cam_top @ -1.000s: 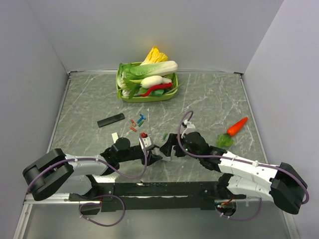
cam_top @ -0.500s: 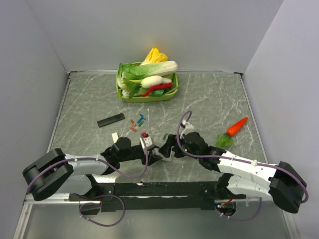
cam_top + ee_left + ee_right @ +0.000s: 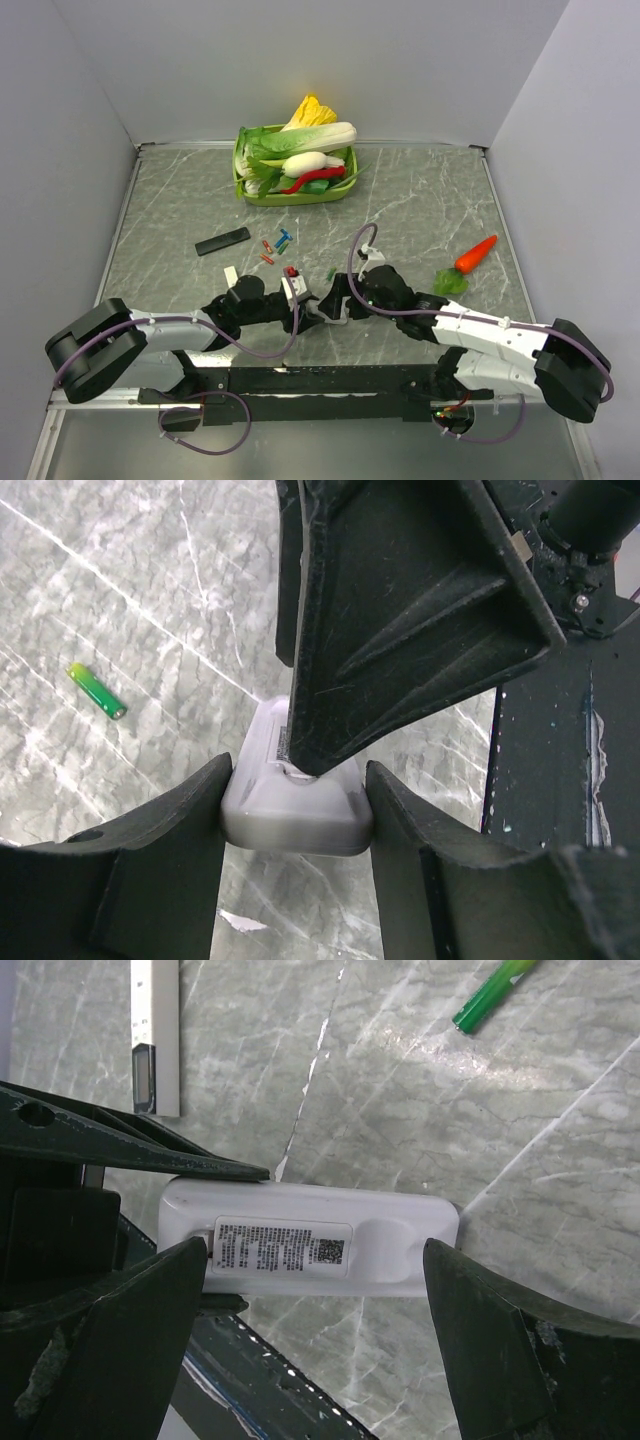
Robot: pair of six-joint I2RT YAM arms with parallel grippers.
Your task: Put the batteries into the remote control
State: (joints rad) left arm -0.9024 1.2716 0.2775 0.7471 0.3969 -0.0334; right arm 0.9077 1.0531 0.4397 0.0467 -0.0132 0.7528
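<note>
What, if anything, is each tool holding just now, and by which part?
The left tool clamps the white rectangular plastic remote control at one end, across its width. The right tool is open, straddling the remote's length, gripping nothing.

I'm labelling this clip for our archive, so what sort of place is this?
Probably a robotics lab test cell, not a home: two black-and-white robot arms mounted at a grey marble-pattern tabletop, boxed in by plain grey walls, with a green plastic basket of toy-looking vegetables as props.
</note>
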